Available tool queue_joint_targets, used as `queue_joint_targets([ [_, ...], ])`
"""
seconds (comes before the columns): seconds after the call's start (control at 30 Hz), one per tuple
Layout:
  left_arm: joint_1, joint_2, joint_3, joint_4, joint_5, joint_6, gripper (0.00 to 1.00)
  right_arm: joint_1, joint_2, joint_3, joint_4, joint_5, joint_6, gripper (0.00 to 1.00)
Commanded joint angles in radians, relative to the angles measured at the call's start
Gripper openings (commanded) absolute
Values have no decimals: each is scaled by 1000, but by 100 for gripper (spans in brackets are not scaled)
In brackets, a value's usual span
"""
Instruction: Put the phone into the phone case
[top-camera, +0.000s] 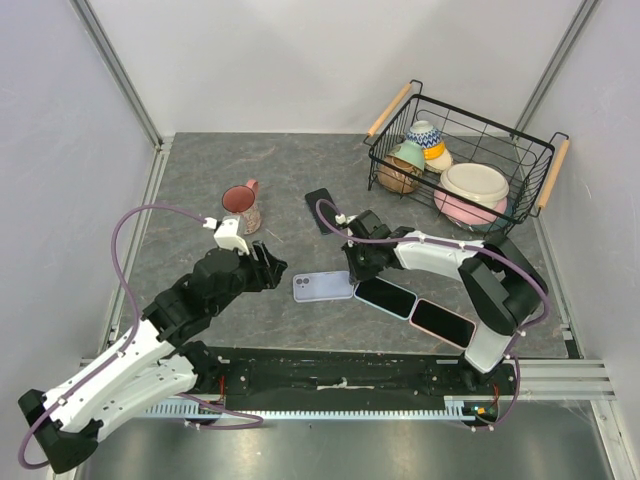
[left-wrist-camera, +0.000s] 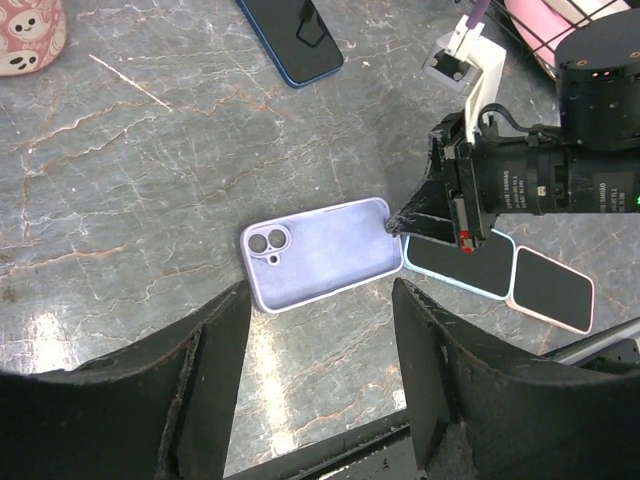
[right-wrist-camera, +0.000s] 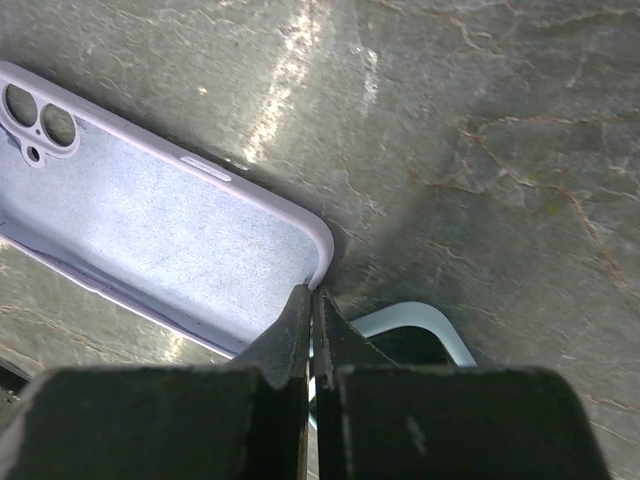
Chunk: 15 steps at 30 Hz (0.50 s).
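Three views on one grey worktop (top-camera: 200, 180): one high, two riding the wrists.
Overhead looks down and forward from the near edge, taking in everything. Left wrist peers down past its own fingers (left-wrist-camera: 200, 400) from mid-height, and right wrist sits very close to the surface. All three share the lilac phone case (top-camera: 323, 286).

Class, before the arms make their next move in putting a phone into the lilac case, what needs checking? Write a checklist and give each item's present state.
1. Lilac silicone phone case lies hollow side up: ok.
2. Case has nothing inside: ok.
3. Left gripper part open, raised to the left of the case: ok.
4. Right gripper shut, tips at the case's corner; whether it pinches the rim: cannot tell.
5. Phone in a gripper: not ok. The blue-edged phone lies screen up on the grey marble table beside the case.
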Motion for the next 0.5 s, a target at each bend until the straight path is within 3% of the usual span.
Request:
queue_joint_targets([
  [0.0, 0, 14, 29, 38, 11, 36, 66, -23, -45, -27, -39, 27, -61, 2],
  [0.07, 0, 19, 26, 41, 16, 36, 66, -24, -59, -35, -36, 23, -61, 7],
  [0.13, 1, 32, 27, 47, 22, 41, 66, -24, -82, -46, -30, 15, -55, 29],
  [0.2, 0, 45, 30, 49, 32, 44, 66, -26, -106, -58, 1, -13, -51, 39],
  [0.23, 0, 55, 32, 49, 32, 45, 66, -24, -138, -70, 12, -20, -48, 52],
  [0.3, 0, 63, 32, 47, 37, 44, 66, -24, -193, -75, 27, -28, -37, 67],
  [0.4, 0, 75, 27, 58, 43, 47, 66, -24, -273, -87, 42, -17, -17, 82],
  [0.47, 0, 85, 24, 58, 45, 49, 66, -30, -315, -112, 67, -19, -3, 86],
])
